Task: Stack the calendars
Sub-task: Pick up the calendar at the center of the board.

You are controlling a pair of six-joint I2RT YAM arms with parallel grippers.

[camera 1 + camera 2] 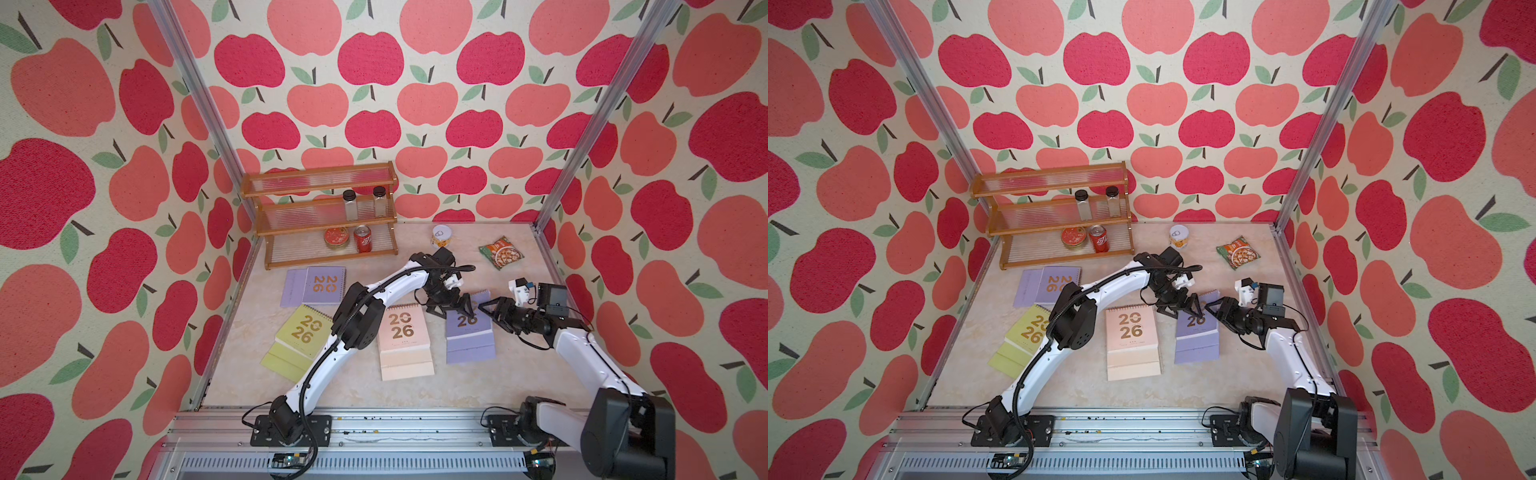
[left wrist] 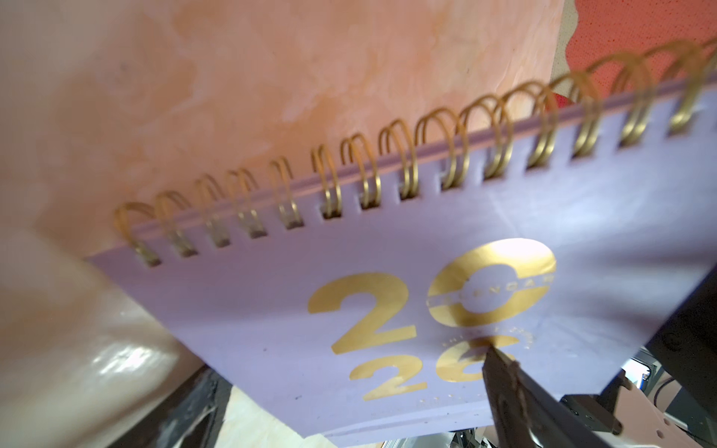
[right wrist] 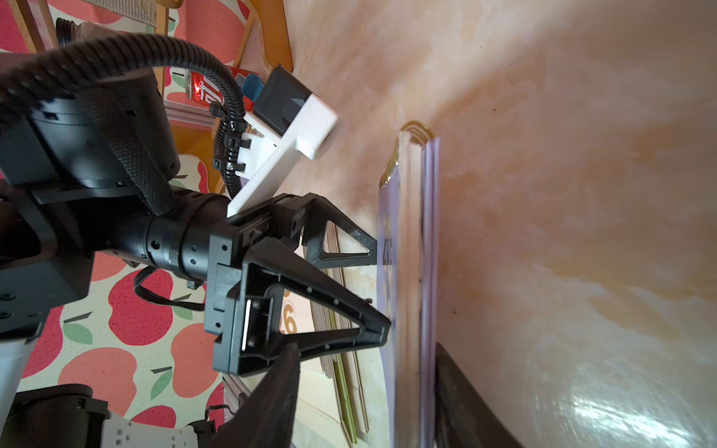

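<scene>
Lilac calendar by the desk's right edge, tipped up: our left gripper, wide, props its cover; right gripper straddles it, unclamped. We're mid-pickup, so next we pinch, then lift.

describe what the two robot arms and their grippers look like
The left arm and right arm have curved white shells with black joint housings. A black ribbed cable conduit runs along the left arm. The left gripper and right gripper are black, with hollow triangular fingers. Each wrist carries a white bracket holding a black camera.
</scene>
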